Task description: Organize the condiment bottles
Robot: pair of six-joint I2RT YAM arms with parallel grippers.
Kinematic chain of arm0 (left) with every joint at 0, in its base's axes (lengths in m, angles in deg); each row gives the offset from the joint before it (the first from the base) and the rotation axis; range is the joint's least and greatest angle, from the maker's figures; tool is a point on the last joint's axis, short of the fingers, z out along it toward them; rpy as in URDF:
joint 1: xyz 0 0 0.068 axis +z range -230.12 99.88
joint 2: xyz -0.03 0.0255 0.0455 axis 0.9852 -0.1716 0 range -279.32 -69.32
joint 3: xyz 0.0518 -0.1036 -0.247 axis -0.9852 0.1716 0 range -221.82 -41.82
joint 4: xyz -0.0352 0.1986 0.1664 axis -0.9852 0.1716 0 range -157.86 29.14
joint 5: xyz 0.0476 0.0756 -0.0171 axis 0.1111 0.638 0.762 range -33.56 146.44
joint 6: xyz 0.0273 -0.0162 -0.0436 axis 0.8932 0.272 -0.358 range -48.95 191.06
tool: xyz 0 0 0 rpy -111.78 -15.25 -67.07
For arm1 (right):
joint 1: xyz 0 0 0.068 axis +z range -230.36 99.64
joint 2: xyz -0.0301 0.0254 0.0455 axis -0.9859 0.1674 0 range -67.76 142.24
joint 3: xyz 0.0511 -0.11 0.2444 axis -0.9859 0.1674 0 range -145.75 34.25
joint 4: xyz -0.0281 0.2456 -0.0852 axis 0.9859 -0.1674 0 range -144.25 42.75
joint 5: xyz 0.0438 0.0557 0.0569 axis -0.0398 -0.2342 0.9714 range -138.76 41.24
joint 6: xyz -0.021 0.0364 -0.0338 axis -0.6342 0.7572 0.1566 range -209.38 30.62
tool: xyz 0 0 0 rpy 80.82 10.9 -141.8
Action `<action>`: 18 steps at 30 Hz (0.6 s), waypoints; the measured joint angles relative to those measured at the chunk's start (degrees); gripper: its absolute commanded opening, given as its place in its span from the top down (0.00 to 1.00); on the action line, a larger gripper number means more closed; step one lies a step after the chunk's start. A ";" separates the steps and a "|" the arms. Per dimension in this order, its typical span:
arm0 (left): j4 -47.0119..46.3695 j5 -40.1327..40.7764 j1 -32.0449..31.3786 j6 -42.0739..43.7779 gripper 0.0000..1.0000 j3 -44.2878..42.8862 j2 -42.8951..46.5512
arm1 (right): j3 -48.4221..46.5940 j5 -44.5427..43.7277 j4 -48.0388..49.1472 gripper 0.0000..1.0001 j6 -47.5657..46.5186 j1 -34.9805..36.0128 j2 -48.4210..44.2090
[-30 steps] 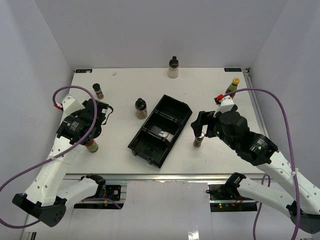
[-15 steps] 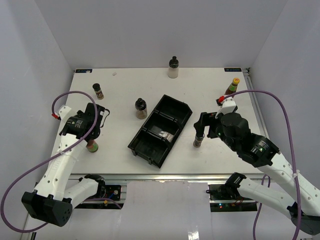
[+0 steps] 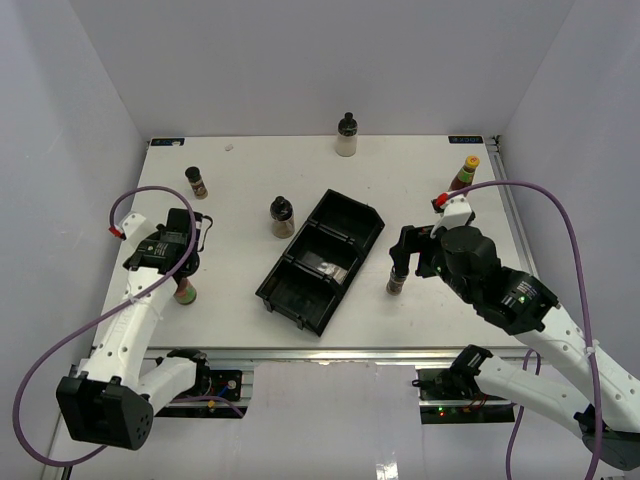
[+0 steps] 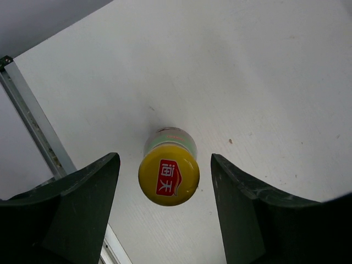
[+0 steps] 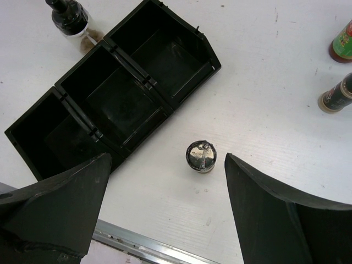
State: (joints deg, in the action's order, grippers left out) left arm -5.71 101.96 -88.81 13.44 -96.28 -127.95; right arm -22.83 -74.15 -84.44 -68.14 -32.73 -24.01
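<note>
A red-sauce bottle with a yellow cap (image 4: 168, 181) stands upright well to the left of the black divided tray (image 5: 80, 115). The cap carries a red label with white characters reading 海天. The left gripper (image 4: 164, 158) hangs above it, fingers spread wide on either side of the cap and touching nothing.

Just right of the tray, clear of its wall, stands a dark jar with a silver lid (image 5: 201, 156). The right gripper (image 5: 168, 157) is over it with its fingers also apart.

Beside the tray's far left corner is a dark bottle with a black top (image 3: 282, 216). A small dark jar (image 3: 196, 182) stands farther left. A cream-bodied bottle (image 3: 347, 137) stands beyond the tray. A second red-sauce bottle (image 3: 464, 173) is off to the tray's right, and its label print is too small to read.

Everything stands on a white tabletop (image 3: 430, 160) edged by a metal rail (image 3: 350, 352), between plain pale walls.
</note>
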 measured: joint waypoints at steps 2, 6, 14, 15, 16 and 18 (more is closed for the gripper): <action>-1.28 -0.09 0.01 0.65 0.29 0.64 -0.23 | 0.31 -0.13 0.03 0.10 -0.28 0.00 0.00; -2.94 -0.02 0.12 1.47 0.38 1.34 -0.50 | 0.88 -0.27 0.00 0.10 -0.57 0.00 0.38; -4.77 0.33 0.28 2.92 1.00 1.60 -1.40 | 1.08 -0.23 0.00 0.10 -0.66 0.00 1.05; -4.77 0.33 0.29 3.16 1.00 1.60 -1.41 | 1.08 -0.22 0.00 0.10 -0.66 0.00 1.04; -4.77 0.33 0.29 3.45 1.00 1.60 -1.41 | 1.09 -0.22 0.00 0.10 -0.66 0.00 1.03; -4.62 0.33 0.29 3.93 1.00 1.50 -1.39 | 1.09 -0.20 0.00 0.10 -0.64 0.00 0.86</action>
State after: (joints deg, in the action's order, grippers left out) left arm -10.33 102.29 -88.52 17.37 -94.78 -129.33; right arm -21.74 -74.35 -84.44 -68.78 -32.73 -23.15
